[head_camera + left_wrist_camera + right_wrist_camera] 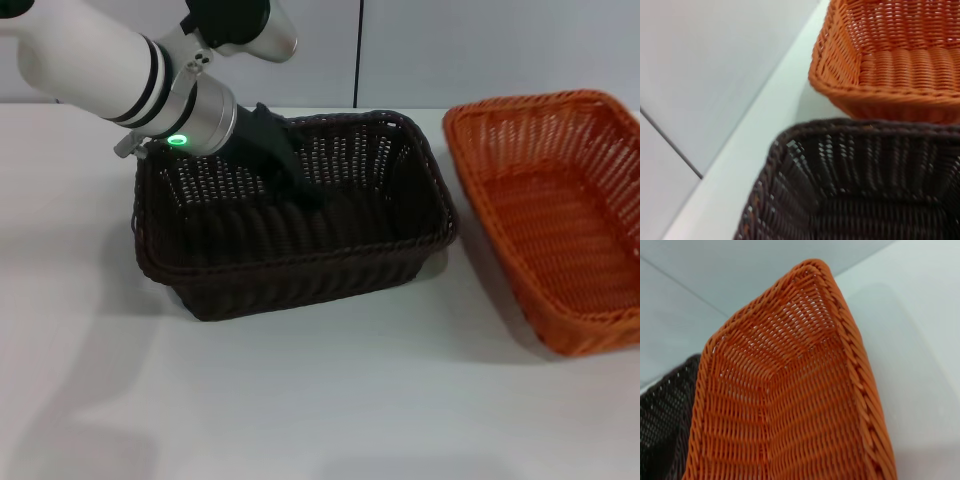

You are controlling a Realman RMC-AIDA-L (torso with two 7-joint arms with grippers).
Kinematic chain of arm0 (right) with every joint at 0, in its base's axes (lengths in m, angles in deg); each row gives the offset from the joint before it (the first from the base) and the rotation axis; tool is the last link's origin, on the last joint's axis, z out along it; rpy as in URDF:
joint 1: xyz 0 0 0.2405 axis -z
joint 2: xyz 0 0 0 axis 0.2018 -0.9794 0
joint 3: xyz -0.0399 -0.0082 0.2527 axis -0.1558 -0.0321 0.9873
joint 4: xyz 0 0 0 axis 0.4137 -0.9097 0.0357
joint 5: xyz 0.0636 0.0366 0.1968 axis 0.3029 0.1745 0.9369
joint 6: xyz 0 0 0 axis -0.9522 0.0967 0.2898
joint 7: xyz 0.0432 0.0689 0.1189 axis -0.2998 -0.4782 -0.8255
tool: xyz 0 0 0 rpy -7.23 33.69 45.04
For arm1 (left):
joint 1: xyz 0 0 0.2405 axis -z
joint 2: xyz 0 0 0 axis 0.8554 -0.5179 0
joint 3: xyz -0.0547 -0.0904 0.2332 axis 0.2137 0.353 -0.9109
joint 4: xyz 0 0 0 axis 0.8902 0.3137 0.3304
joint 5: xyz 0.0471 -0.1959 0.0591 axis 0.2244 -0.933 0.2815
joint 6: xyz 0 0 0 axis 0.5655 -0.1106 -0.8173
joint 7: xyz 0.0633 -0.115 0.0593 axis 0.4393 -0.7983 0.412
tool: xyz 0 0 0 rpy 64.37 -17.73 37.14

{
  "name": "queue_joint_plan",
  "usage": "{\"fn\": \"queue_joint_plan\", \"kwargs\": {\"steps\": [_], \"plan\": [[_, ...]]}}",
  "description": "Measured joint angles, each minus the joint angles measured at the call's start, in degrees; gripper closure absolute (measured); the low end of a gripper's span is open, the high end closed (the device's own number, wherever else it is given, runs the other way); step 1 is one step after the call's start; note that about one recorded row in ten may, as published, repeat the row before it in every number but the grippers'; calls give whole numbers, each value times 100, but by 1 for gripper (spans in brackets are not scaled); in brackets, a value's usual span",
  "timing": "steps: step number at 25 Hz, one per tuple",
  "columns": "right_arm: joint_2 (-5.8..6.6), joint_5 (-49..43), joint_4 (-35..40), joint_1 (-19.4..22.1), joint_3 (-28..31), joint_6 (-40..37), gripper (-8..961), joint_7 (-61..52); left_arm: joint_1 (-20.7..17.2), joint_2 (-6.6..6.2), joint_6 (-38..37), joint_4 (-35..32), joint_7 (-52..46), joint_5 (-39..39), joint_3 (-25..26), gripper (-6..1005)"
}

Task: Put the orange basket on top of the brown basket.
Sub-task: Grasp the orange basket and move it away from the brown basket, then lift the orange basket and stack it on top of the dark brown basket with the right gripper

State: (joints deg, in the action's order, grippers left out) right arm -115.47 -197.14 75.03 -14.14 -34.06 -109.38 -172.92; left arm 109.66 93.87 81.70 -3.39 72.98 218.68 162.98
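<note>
The brown basket stands on the white table, left of centre in the head view. My left arm reaches down from the upper left, and its black left gripper is inside the basket near the back wall. The left wrist view shows the brown basket's inner corner with the orange basket's end just beyond it. The orange basket sits upright on the table to the right of the brown one, a small gap between them. The right wrist view looks down into the orange basket. My right gripper does not show.
The white table stretches out in front of both baskets. A pale wall runs behind the table's far edge. The orange basket reaches the right border of the head view.
</note>
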Motion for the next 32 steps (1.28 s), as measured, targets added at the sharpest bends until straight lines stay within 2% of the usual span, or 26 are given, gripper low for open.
{"fn": "queue_joint_plan", "kwargs": {"steps": [4,10,13,15,17,19,20,23,24,25,26,27,28,29,32], "plan": [[-4,189,98,59,219,53,707,236,-117,-8,-257,119,-14,-236,18,137],[-34,734,295,91,234,44,703,646,-468,-1,-853,524,-15,-748,17,137],[-32,1003,457,58,185,4,700,891,-769,2,-1413,714,31,-1263,-21,137],[-12,1064,585,-20,175,-6,699,1009,-1073,0,-2096,855,52,-1725,-114,137],[29,1092,738,-122,171,-40,697,1106,-1130,-3,-2203,874,54,-1801,-137,137],[125,1140,990,-313,144,-129,696,1262,-1427,-7,-2834,934,61,-2211,-215,137],[125,1140,990,-313,144,-129,695,1262,-1479,-5,-2940,952,61,-2263,-228,137],[258,1159,1215,-570,100,-217,693,1451,-1739,5,-3480,1072,68,-2557,-392,137],[380,1160,1269,-791,94,-308,692,1610,-1813,4,-3640,1121,82,-2651,-472,137],[380,1160,1269,-791,94,-308,691,1610,-1861,4,-3750,1165,96,-2712,-520,137],[531,1152,1284,-1074,73,-445,690,1784,-1929,3,-3859,1201,109,-2765,-582,137],[581,1142,1279,-1186,58,-503,689,1860,-2027,2,-4023,1294,135,-2839,-667,137],[581,1142,1279,-1186,58,-503,689,1860,-2051,2,-4066,1311,138,-2856,-684,137],[673,1119,1255,-1437,-74,-601,688,2030,-2116,4,-4171,1359,142,-2891,-736,137],[746,1106,1240,-1716,-424,-692,686,2198,-2191,12,-4308,1388,143,-2998,-779,137]]}}
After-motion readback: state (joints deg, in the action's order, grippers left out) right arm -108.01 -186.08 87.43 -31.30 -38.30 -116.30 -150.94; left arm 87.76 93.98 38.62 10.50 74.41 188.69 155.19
